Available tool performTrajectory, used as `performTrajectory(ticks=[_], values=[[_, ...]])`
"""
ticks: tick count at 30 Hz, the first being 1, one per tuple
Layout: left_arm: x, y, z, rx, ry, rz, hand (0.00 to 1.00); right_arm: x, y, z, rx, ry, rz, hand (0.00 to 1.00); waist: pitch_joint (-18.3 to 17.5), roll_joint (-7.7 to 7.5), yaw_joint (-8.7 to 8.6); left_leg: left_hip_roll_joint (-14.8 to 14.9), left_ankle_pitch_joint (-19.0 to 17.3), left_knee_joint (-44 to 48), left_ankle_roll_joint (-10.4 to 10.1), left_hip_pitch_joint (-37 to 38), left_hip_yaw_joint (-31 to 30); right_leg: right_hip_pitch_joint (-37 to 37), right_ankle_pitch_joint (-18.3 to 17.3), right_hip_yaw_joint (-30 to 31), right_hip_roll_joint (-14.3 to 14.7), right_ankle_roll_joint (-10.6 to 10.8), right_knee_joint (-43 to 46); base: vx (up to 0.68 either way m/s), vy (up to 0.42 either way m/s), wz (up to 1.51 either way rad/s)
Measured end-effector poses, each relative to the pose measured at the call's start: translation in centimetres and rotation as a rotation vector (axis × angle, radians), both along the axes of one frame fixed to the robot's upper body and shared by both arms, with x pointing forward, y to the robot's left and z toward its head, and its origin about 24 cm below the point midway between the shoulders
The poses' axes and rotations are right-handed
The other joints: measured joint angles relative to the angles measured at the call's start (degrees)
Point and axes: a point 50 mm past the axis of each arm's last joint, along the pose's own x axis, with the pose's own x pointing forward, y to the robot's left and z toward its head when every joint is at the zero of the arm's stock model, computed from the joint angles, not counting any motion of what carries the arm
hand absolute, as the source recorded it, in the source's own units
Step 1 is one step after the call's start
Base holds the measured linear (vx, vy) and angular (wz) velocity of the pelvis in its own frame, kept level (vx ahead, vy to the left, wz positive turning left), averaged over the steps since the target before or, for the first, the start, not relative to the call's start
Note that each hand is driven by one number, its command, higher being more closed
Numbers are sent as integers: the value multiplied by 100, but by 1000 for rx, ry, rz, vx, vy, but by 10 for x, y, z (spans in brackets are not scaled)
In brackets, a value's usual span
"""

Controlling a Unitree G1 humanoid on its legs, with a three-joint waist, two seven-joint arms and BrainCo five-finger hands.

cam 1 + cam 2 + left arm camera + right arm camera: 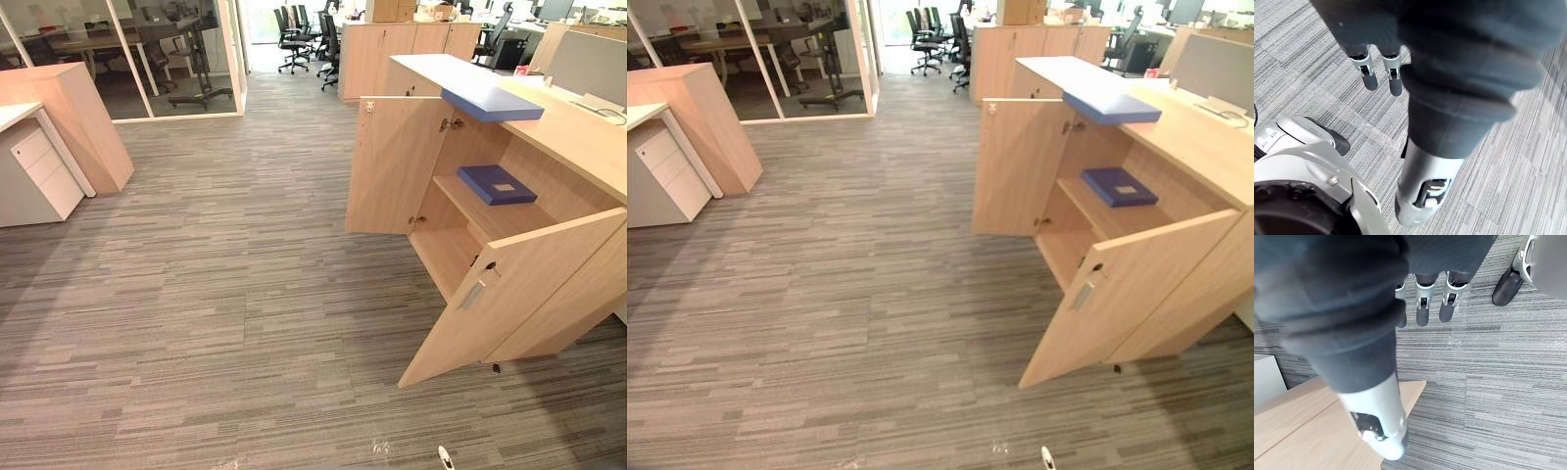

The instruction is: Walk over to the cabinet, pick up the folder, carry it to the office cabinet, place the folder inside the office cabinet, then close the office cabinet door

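Fingers [1370, 74] of my left hand [1449, 73] hang straight and loose above the striped carpet [225, 294]. My right hand [1352, 298] hangs the same way, its fingers [1422, 309] slack, with a pale wooden panel [1303, 431] close by. Off to the left I see a white drawer unit [39, 176], and close by on the right the office cabinet [578, 132] with both doors wide open. The dark blue folder [497, 184] lies flat on its inner shelf. The near door [509, 294] juts toward me.
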Motion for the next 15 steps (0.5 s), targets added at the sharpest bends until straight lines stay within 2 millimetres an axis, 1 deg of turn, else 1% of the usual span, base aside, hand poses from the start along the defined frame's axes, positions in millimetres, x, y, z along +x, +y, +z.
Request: performTrajectory(ticks=[7,12,15], values=[[-3,-3,-2,-60,-39,99,0,0,-2,-4,17,17,-23,0,-5,-7,6,2,20,-69,-24,10,-5,-2,13,-2,15,-8,-26,0,0,0],[1,-3,-3,-64,-47,95,0,1,-2,-7,28,26,-36,0,2,-12,4,-2,24,-83,-27,12,-8,-2,18,-3,14,-1,-27,0,0,0],[6,-2,-3,-43,-38,48,0,2,-3,-7,19,32,-29,0,8,-8,2,-4,30,-87,-31,12,-13,-9,20,-4,14,2,-28,0,0,0]])
